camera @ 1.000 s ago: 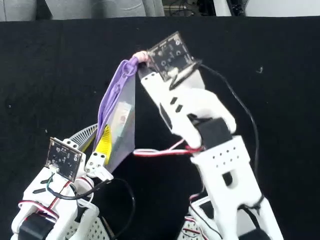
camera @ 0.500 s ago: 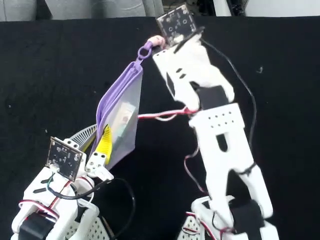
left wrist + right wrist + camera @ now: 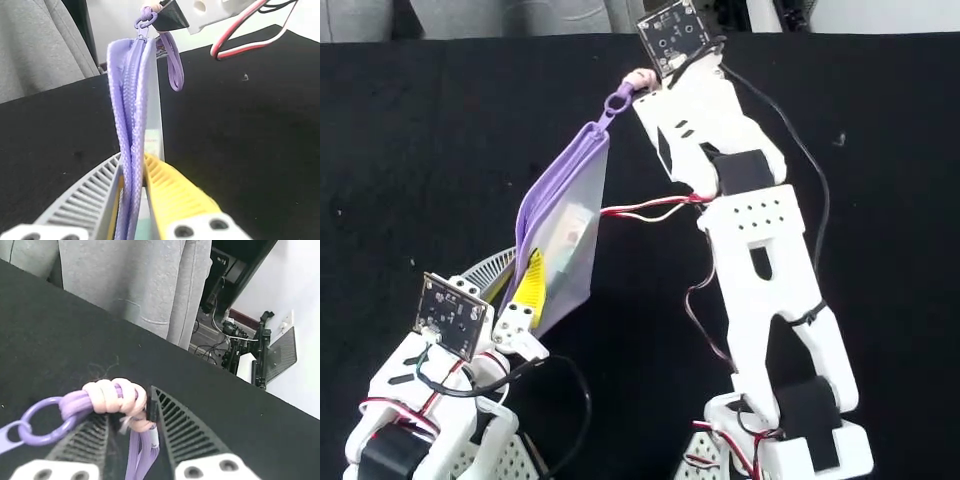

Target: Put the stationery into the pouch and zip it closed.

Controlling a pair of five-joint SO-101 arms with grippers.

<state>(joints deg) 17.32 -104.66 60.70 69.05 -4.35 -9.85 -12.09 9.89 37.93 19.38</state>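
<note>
Currently the pouch [image 3: 565, 240] is held stretched over the black surface [image 3: 420, 130], its near, left end clamped in the left end effector [image 3: 134, 172]. At its far end the right end effector [image 3: 131, 405] is closed on the pink knot [image 3: 112, 392] of the zipper pull. Stationery [image 3: 572, 228] shows through the pouch's clear side.

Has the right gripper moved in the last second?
Yes. The right gripper has gone toward the far edge of the table, stretching the pouch by the zipper pull.

Black table [image 3: 420, 150], tangled cables [image 3: 231, 332] beyond its edge
</note>
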